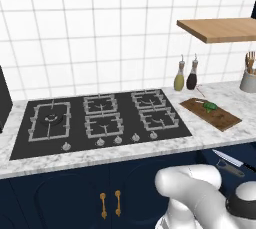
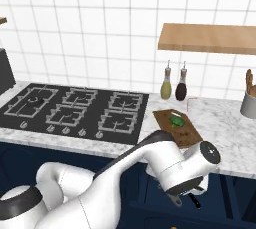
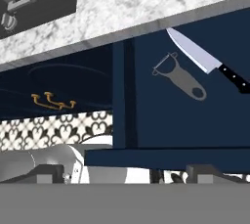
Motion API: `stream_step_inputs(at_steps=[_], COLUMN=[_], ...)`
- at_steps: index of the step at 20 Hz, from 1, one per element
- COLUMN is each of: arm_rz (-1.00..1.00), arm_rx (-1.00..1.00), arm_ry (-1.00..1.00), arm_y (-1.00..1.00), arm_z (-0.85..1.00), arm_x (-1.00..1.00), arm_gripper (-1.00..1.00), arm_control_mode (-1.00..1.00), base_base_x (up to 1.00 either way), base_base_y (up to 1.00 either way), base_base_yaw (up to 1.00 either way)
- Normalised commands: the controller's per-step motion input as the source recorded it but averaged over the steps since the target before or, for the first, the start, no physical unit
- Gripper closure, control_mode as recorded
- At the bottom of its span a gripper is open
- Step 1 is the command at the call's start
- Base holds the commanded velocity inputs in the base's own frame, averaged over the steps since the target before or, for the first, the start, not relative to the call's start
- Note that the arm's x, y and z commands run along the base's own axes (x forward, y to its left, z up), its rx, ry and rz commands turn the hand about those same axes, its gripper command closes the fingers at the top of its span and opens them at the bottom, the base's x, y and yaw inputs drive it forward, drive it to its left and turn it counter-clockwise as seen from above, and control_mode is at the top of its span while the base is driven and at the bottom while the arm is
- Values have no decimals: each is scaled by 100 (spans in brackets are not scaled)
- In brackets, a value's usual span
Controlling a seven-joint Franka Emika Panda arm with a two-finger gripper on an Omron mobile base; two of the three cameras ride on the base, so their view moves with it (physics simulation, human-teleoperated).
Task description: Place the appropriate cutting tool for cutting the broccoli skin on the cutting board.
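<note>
The knife (image 3: 205, 59), with a silver pointed blade and a black handle, lies in an open dark blue drawer (image 3: 161, 115) below the counter edge; it is also in the left base view (image 1: 227, 156). A grey peeler (image 3: 180, 78) lies beside it. My gripper (image 3: 128, 171) hangs low in front of the drawer, open and holding nothing, short of both tools; from the right base it shows under the white hand (image 2: 185, 200). The dark brown cutting board (image 1: 220, 118) (image 2: 187, 133) lies on the marble counter above, with the small green broccoli (image 1: 210, 106) (image 2: 176, 120) on it.
A black gas cooktop (image 1: 100, 118) takes up the counter left of the board. Two bottles (image 1: 185, 75) stand behind the board, a grey utensil holder (image 1: 248, 80) at far right, a tan wall shelf (image 1: 220, 29) above. Gold cabinet handles (image 1: 110, 204) sit below the cooktop.
</note>
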Motion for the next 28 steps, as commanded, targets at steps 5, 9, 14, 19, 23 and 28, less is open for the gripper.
stream_step_inputs(at_steps=[5, 9, 14, 19, 23, 28], arm_rz=[0, 0, 1, 3, 2, 4], arm_rx=[0, -3, -6, -4, 0, 0], arm_ry=[5, 14, 19, 8, 6, 7], arm_y=[-65, -52, -19, -7, -1, -1], arm_z=[-47, -60, -53, -66, -70, -57], arm_x=[0, 11, 42, 27, 22, 6], arm_gripper=[-100, -100, -100, -100, -100, -100], arm_control_mode=[-100, -100, -100, -100, -100, -100], base_base_x=[0, 0, 0, 0, 0, 0], base_base_y=[0, 0, 0, 0, 0, 0], base_base_yaw=[0, 0, 0, 0, 0, 0])
